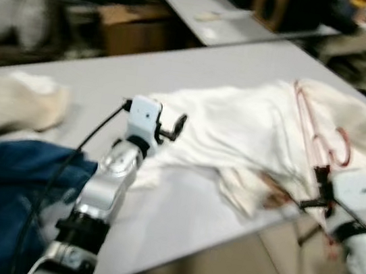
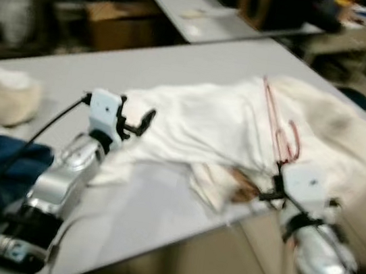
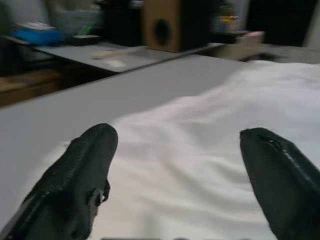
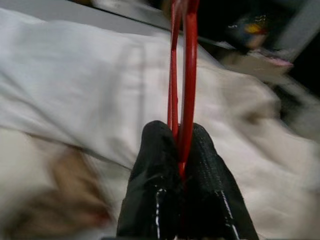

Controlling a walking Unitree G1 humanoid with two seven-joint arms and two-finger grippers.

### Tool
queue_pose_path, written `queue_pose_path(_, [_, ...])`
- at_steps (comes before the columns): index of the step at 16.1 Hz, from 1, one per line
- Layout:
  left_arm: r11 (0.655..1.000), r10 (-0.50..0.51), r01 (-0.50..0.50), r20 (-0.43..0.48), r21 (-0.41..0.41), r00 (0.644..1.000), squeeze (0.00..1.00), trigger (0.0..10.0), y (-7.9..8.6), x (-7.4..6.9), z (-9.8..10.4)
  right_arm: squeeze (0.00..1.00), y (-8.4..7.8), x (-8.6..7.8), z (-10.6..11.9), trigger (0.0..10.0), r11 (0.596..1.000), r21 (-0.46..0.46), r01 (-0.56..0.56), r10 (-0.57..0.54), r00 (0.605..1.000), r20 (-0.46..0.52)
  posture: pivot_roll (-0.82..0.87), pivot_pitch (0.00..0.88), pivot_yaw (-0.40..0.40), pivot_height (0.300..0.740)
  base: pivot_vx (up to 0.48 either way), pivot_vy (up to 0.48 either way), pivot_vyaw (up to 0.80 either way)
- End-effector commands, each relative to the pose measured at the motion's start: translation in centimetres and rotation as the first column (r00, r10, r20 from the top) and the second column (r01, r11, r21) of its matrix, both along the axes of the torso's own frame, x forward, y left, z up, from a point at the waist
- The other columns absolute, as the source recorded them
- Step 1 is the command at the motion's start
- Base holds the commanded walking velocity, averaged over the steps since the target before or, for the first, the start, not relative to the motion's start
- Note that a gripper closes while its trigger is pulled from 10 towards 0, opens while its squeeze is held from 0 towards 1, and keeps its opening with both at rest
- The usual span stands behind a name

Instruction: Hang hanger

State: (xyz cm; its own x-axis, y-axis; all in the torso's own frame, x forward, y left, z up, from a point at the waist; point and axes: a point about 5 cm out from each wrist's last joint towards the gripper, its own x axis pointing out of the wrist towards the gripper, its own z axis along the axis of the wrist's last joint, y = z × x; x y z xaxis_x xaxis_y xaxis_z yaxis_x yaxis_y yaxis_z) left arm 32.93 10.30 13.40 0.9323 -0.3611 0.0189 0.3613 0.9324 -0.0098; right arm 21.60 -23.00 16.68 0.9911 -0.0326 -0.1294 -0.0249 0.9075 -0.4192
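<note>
In front of the white garment at the table's near right edge the red hanger is held up in the air, its thin wires running up from the right gripper, the hook curled to one side. Right gripper: both black fingers pressed together on the hanger's wires, a firm pinch, seen plainly in the right wrist view; from the head views it sits just off the table edge with the hanger reaching away over the cloth. Left gripper: fingers spread wide, holding nothing, poised low over the garment's left part. Table: grey, long, with a blue cloth at the near left and a cream cloth beyond it. Background, blurred: a second table, a cardboard box and a brown speaker.

Step in hand, by judgement: the hanger is grasped and lifted clear but not yet carried to a rail. No rail or hook can be made out. The next move likely calls for finding a place to hang the hanger.
</note>
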Motion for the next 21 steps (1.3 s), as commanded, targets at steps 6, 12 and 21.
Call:
queue_pose_path(6, [0.992, 0.071, -0.060, -0.097, 0.110, 0.993, 1.00, 10.0, 2.2, 1.9, -1.3, 0.00, -1.3, -1.1, -1.0, 10.0, 0.995, -0.022, 0.102, -0.103, 0.993, -0.053, -0.28, 0.000, 0.106, 0.740, 0.000, 0.000, 0.00])
queue_pose_path(12, [0.955, 0.223, -0.171, -0.206, 0.243, 0.953, 0.00, 10.0, 3.7, 3.4, -3.1, 0.00, 0.0, -4.5, -2.1, 10.0, 0.997, 0.071, 0.003, 0.007, 0.990, -0.141, -0.33, 0.000, 0.151, 0.740, 0.000, 0.000, 0.00])
queue_pose_path(21, [0.907, 0.382, -0.229, -0.457, 0.354, 0.803, 0.00, 0.0, 7.2, 1.2, -8.4, 0.00, 1.5, -4.1, -2.5, 10.0, 0.988, 0.088, -0.125, 0.138, 0.977, -0.160, -0.26, 0.000, 0.116, 0.740, 0.000, 0.000, 0.00])
